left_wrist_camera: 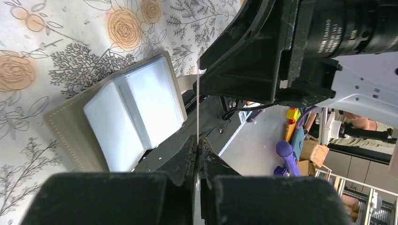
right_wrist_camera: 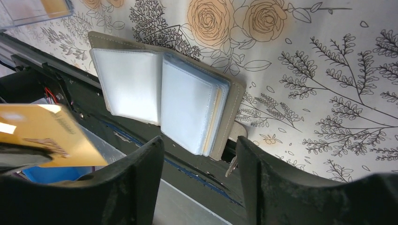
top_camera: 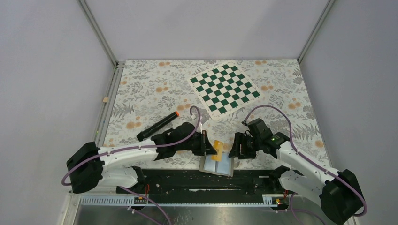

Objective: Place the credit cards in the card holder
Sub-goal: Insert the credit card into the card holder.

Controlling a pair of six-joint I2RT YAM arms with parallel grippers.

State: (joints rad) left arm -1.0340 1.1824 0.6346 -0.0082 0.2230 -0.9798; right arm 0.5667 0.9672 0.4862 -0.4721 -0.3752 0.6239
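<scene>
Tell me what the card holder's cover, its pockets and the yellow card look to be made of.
The card holder cover: matte grey, probably leather or imitation, judging by its stitched edge. The pockets: clear glossy plastic film, showing sheen. The credit card: stiff glossy plastic, apparently, from its bright reflection and thin straight edge.

Open card holder (top_camera: 217, 165) at the near edge, one credit card (top_camera: 218, 144) held above it.
I see the grey holder lying flat and spread wide, pale blue-grey pockets facing up, its near part overhanging the surface edge onto the dark rail. The orange-yellow card is in the air above the holder, pinched in my left tool (top_camera: 212, 150) and not in any pocket.
</scene>
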